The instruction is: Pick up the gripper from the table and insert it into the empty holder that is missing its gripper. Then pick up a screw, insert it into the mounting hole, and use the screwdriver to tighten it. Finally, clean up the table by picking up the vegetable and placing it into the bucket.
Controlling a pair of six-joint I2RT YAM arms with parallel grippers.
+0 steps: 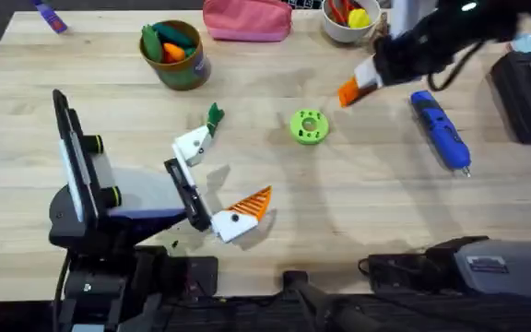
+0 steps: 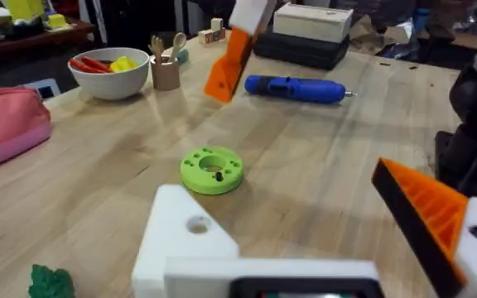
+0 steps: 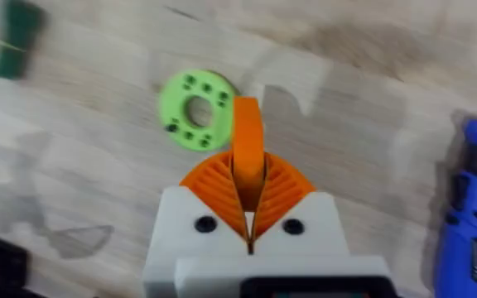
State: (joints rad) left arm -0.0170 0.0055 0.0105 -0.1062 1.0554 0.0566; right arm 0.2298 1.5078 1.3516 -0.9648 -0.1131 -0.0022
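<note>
I've got the orange gripper wedge (image 3: 248, 149) pinched edge-on between my right gripper's (image 3: 249, 217) ribbed pads, its thick end poking out ahead of the fingers, and I judge that's deliberate: held by the thin tip, the free end is left clear to slide into a mount. My right arm hangs over the far right of the table, near the blue screwdriver (image 1: 441, 129), which lies flat with its silver tip pointing toward my base side, waiting for the screw step. My left gripper (image 1: 216, 184) is spread wide and low over the middle of the table, and it is the one being repaired: one finger wears its orange ribbed tip (image 1: 253, 203), the other is the bare white holder (image 1: 192, 145) with its mounting hole showing, turned up and open toward the incoming part. I read that wide stance as keeping the empty holder easy to reach. Between the two arms sits the green screw disc (image 1: 309, 126), a dark screw standing in one of its holes. The small dark-green vegetable (image 1: 214, 115) lies just beside the holder, and the olive bucket (image 1: 177, 57), already carrying toy vegetables, stands well apart at the far left. The surface is pale wood planking; a pink pouch (image 1: 246, 18) and a white bowl (image 1: 348, 22) line the far edge, with cluttered shelving beyond.
</note>
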